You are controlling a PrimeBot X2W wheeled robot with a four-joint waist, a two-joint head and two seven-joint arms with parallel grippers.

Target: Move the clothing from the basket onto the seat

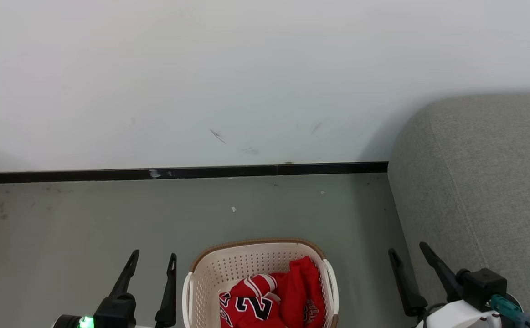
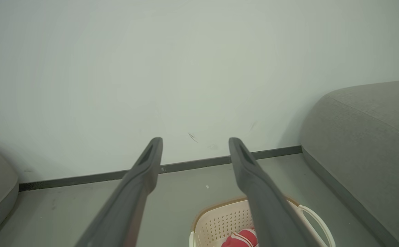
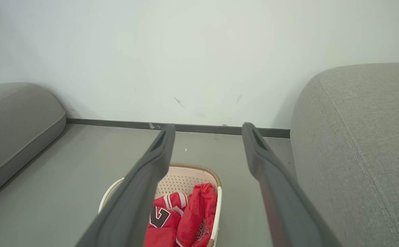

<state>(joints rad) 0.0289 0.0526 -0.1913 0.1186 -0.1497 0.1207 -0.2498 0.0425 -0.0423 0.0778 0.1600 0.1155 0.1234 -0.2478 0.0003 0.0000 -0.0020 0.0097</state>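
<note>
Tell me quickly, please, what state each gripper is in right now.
Left gripper: open, holding nothing.
Right gripper: open, holding nothing.

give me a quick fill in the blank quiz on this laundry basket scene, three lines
1. The clothing in the basket is ____ in colour.
2. In the head view, the seat lies to the ____ of the basket.
3. The left gripper and the right gripper are both ____, holding nothing.
Missing words: red; right; open.
</note>
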